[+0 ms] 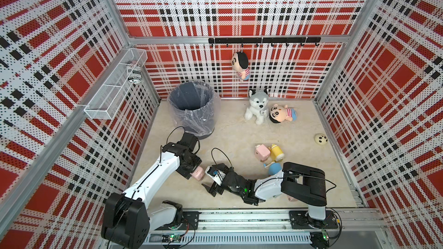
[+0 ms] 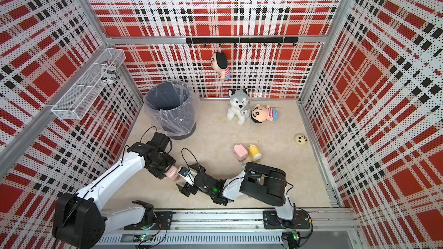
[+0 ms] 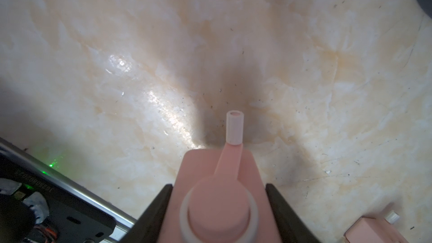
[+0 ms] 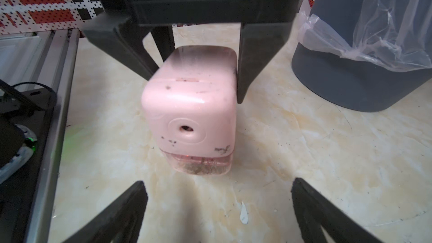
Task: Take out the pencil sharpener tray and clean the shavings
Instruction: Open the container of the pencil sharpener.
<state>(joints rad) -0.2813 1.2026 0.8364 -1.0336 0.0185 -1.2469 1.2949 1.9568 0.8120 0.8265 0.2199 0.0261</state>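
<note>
My left gripper is shut on a pink pencil sharpener, its black fingers pressed against both sides of the body, close above the floor. The crank handle faces the left wrist camera. The right wrist view faces the sharpener's pencil-hole side. The translucent tray sits in the bottom of the body, with brown shavings showing through it. My right gripper stands open just in front of the tray, nothing between its fingers.
A grey bin lined with a clear bag stands behind the left arm. Another pink sharpener, a yellow one and a blue one lie to the right. Plush toys and a small ball sit farther back.
</note>
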